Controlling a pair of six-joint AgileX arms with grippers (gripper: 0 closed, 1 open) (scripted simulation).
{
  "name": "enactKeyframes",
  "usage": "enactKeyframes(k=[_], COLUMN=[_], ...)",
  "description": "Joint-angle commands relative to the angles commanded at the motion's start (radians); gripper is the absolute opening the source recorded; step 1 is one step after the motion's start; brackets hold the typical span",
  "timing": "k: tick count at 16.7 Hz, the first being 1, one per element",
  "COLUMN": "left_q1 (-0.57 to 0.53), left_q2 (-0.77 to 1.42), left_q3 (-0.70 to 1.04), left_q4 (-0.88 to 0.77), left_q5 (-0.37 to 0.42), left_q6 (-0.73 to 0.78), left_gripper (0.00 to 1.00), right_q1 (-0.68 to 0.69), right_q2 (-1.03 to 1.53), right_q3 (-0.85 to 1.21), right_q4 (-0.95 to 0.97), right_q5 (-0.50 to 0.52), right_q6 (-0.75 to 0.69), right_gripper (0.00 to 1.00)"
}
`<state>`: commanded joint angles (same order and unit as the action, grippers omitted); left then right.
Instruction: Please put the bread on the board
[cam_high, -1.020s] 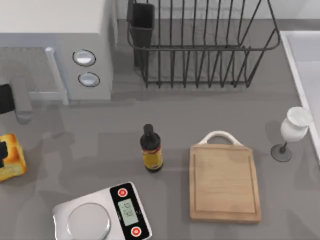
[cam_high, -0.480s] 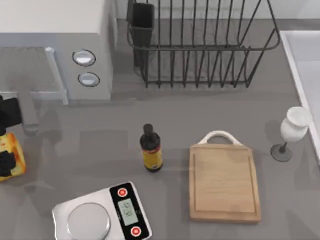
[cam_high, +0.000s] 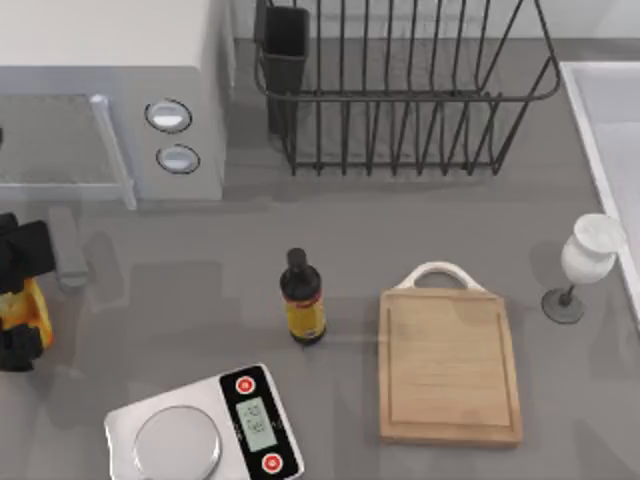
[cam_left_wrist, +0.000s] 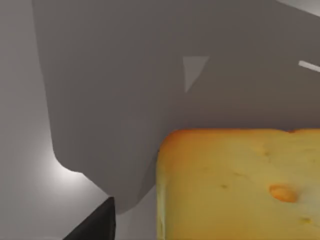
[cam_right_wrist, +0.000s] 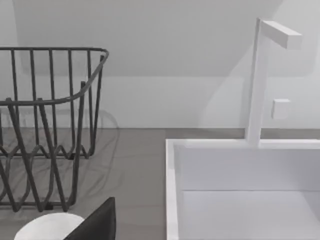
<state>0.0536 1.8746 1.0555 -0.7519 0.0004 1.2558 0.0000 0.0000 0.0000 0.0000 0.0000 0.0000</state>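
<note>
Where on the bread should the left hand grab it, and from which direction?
Judging by its blocky shape, grip the bread across its two flat opposite sides, coming straight down from above. The left hand already straddles it that way at the table's left edge, far from the board.

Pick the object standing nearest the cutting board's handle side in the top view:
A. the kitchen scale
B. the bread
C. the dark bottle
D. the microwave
C. The dark bottle stands upright just left of the board, near the end with the white arched handle, while the scale sits lower left and the bread lies at the far left edge under the left gripper.
</note>
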Motion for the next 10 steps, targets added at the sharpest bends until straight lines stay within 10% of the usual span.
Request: enactKeyframes(k=[10], left_q1=[0.000], left_q2=[0.000], left_q3=[0.000], left_q4=[0.000], left_q5=[0.000], left_q6=[0.000], left_gripper=[0.25], right_q1=[0.000], right_q2=[0.000], right_q3=[0.000], right_q4=[0.000], right_q5=[0.000], right_q6=[0.000], right_gripper=[1.00])
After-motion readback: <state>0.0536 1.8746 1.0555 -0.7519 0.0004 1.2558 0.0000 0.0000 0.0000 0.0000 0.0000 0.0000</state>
